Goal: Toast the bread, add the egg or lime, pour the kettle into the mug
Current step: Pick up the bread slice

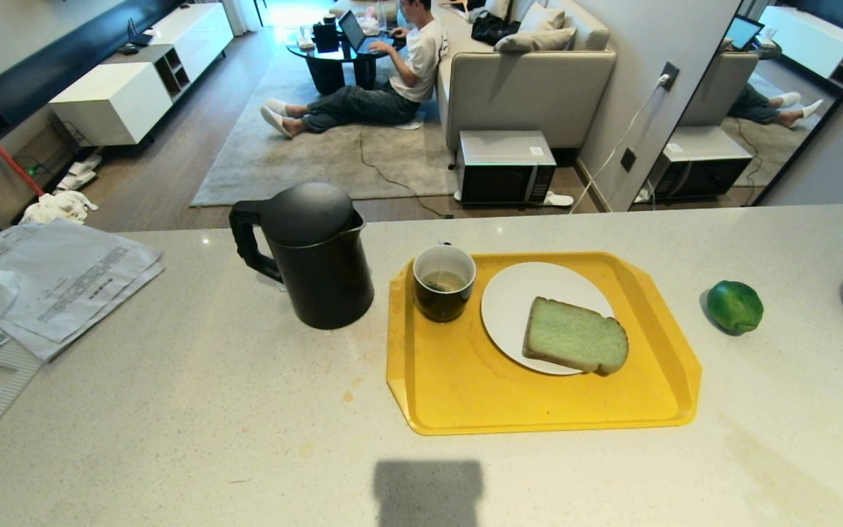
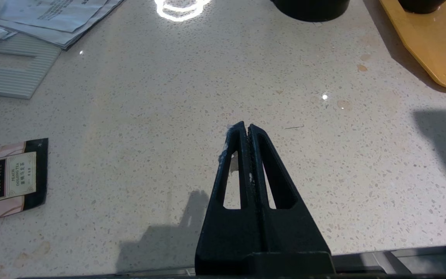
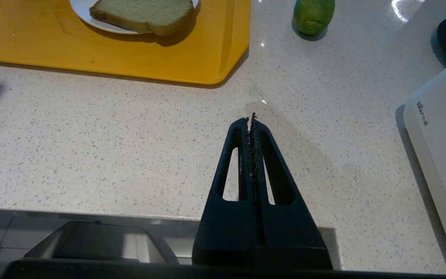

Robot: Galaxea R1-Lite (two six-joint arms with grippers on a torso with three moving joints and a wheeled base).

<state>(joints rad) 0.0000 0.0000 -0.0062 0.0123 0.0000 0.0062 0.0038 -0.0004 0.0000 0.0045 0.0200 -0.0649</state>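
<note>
On the pale speckled counter (image 1: 209, 410), a yellow tray (image 1: 465, 395) fills the centre of the head view. On it stands the mug (image 1: 443, 282), at the tray's upper left corner, with tea in it and a string at its rim; just beside it to the right lies a white plate (image 1: 516, 293) carrying the bread (image 1: 575, 337), whose lower right corner overhangs the plate's rim. The kettle (image 1: 312, 252) stands on the counter just left of the tray, lid shut and handle pointing left. The lime (image 1: 735, 306) rests on the counter to the right of the tray, apart from it. Papers (image 1: 70, 282) lie at the left edge. No egg shows. Neither arm appears in the head view. In the left wrist view, the left gripper (image 2: 247, 127) hangs over bare counter with its fingers pressed together, holding nothing; a tea packet (image 2: 8, 180) lies at the left. In the right wrist view, the right gripper (image 3: 251, 119) is likewise closed and empty, below the tray's corner, with a white appliance (image 3: 443, 147) at the right edge. In the upper part of the head view, a person (image 1: 392, 73) sits on the floor.
</note>
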